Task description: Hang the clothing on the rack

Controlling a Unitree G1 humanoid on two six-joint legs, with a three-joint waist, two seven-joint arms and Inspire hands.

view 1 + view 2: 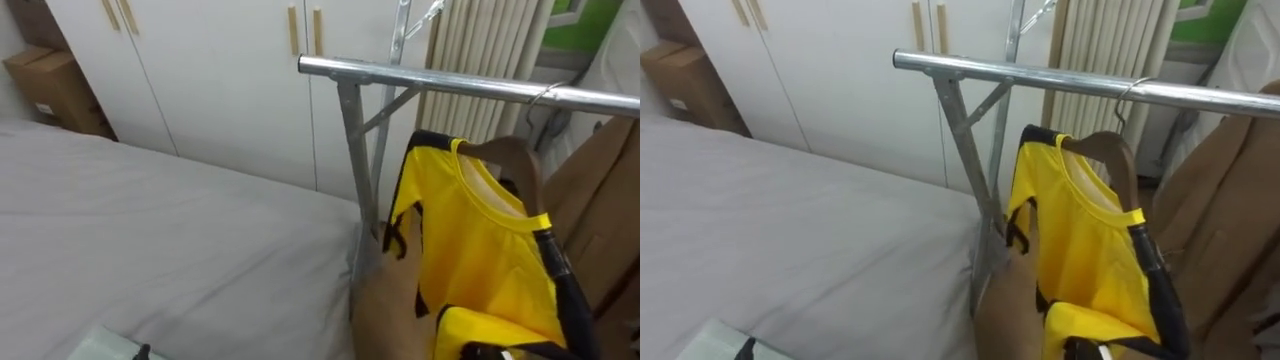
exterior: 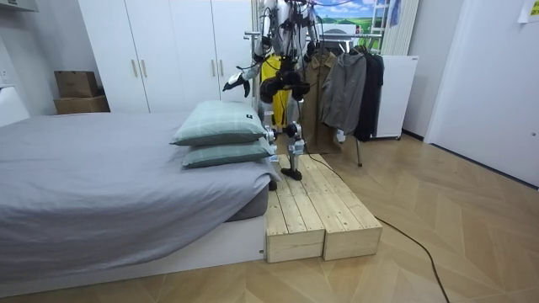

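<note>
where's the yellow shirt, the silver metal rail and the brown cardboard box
yellow shirt (image 1: 480, 250): left eye view, chest fabric
silver metal rail (image 1: 420, 79): left eye view, bar's middle
brown cardboard box (image 1: 55, 90): left eye view, side face

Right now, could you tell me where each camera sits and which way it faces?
Left eye view: on the head, looking down at the rail and yellow shirt.
Right eye view: same head, slightly aside; same rail, shirt and bed.
Room view: across the room, facing the bed; robot from behind, left hand out.
</note>
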